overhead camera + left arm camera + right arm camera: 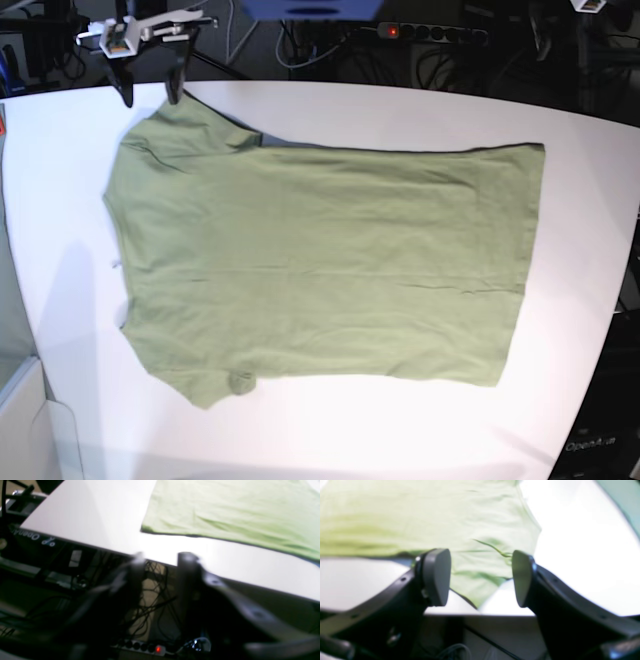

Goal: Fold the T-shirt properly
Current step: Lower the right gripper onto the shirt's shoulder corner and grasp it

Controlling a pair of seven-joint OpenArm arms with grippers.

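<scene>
T-shirt point(320, 260) lies flat; right gripper point(150, 95) hovers spread above its sleeve

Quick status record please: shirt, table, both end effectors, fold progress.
T-shirt: olive green, spread flat, unfolded
table: white, shirt lying on it
right end effector: open, empty, at the far table edge over a sleeve
left end effector: jaws apart, empty, at the table edge, clear of the hem corner
fold progress: none visible
</scene>
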